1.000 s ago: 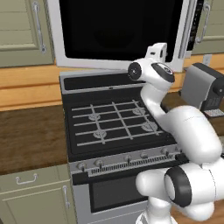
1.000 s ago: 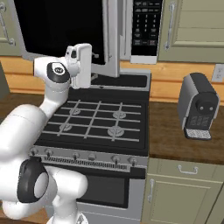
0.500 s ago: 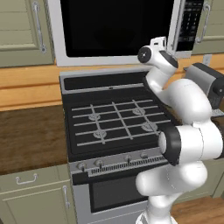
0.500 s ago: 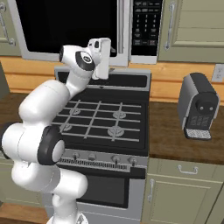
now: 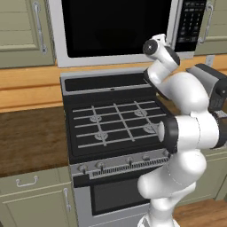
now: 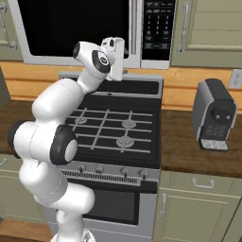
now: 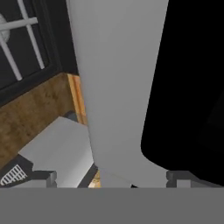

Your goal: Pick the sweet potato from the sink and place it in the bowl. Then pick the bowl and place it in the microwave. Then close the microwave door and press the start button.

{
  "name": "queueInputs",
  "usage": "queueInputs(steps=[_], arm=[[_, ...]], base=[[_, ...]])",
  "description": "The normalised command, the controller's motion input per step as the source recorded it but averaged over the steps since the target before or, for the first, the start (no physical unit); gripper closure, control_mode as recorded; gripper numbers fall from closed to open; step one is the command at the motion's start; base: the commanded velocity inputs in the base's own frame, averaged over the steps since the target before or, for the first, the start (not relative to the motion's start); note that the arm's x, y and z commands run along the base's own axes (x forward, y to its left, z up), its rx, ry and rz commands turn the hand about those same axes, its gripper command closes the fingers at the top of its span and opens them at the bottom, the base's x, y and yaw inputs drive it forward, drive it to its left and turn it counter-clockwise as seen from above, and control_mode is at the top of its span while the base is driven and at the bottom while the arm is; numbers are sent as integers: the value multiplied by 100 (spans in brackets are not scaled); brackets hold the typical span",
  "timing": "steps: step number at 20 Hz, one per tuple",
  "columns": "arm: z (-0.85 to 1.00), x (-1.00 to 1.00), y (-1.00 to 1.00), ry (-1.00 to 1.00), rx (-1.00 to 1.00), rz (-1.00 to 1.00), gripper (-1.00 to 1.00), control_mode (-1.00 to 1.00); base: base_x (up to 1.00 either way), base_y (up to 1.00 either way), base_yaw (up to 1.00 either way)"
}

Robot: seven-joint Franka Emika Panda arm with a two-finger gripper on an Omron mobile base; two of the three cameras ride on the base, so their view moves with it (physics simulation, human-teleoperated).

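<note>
Pincer: the pincer (image 6: 124, 53) is spread wide and holds nothing, raised in front of the microwave (image 6: 85, 28), near the keypad (image 6: 158, 23).
Door: the microwave door (image 5: 113, 29) looks shut, dark glass facing the room; the hand view sits close on its grey frame (image 7: 118, 87).
Below: the stove (image 5: 115, 124), with a coffee machine (image 6: 213, 116) on the table (image 6: 189, 142) to its right.
Risk: the start button is probably next; a wide-open pincer may bridge several keys, or skid off the panel if approached at an angle.
</note>
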Motion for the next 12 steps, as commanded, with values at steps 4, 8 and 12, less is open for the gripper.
queueInputs(steps=[4, 8, 12], arm=[[-1, 33, 0, 13, 0, 9, -100, -100], [-11, 35, 0, 16, 0, 9, -100, -100], [-19, 7, 0, 13, 0, 11, -100, -100]], base=[[0, 0, 0], [0, 0, 0], [0, 0, 0]])
